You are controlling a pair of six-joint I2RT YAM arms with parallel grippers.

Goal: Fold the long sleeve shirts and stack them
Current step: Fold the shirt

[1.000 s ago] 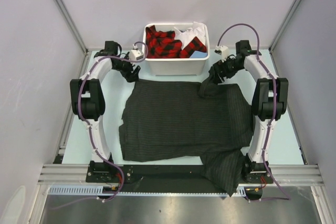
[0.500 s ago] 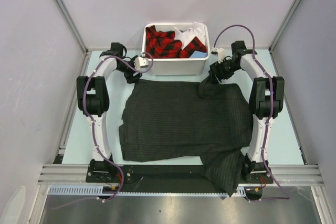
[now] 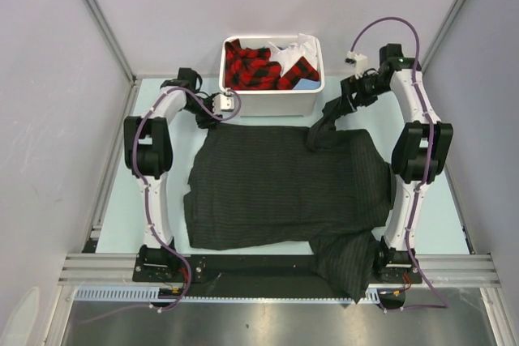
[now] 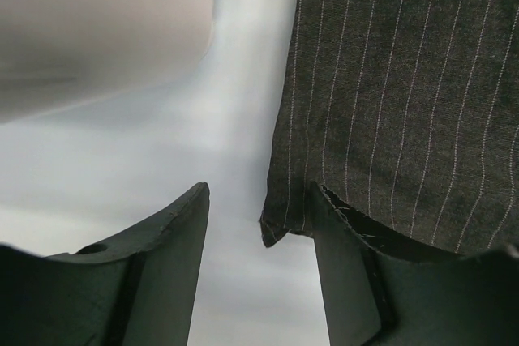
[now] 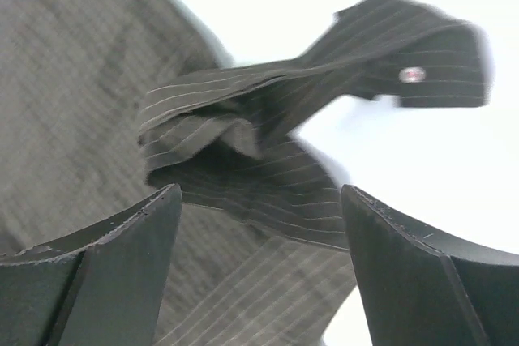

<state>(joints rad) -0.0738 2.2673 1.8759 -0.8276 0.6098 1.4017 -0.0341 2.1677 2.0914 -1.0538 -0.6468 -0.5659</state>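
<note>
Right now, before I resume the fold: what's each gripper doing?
Left gripper: closing, shirt corner between the jaws.
Right gripper: open above the bunched sleeve, holding nothing.

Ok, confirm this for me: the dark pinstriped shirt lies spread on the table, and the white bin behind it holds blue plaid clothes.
Not quite: the plaid clothes in the white bin are red and black, not blue, as the top external view shows. The rest stands: the dark pinstriped shirt lies spread on the table, with the bin behind it.
</note>
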